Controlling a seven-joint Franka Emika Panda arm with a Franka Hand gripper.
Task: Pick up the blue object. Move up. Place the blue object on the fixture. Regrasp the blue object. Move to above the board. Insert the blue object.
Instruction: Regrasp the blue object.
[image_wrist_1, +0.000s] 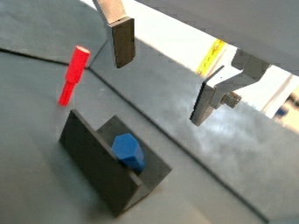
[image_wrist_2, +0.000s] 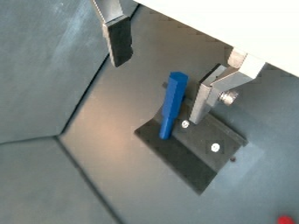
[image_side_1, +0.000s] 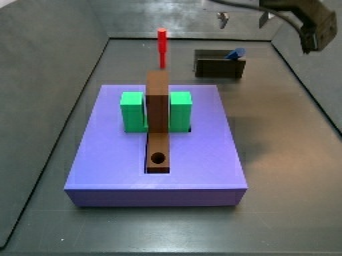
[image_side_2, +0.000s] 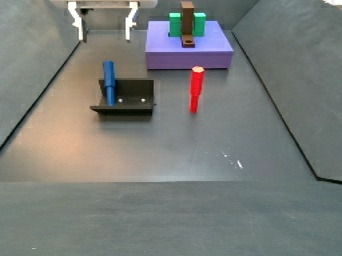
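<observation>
End effector (image_side_2: 106, 22): raised above the counter, silver fingers (image_wrist_2: 118, 39) spread wide with nothing between them.
Blue peg (image_wrist_2: 173, 105): upright on the fixture (image_side_2: 124, 100), below the end effector, apart from both fingers.
Red peg (image_side_2: 195, 89): upright on the counter (image_side_2: 201, 150) beside the fixture.
Board (image_side_1: 160, 152): purple, bearing green blocks (image_side_1: 134, 110) and a brown strip (image_side_1: 158, 125) with a round hole.
Writing: none legible.
Open room: bare counter around the fixture.

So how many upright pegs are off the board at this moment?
2. The blue object leans upright in the fixture; the red peg stands on the floor beside the fixture. The gripper hangs open above, holding nothing.
</observation>
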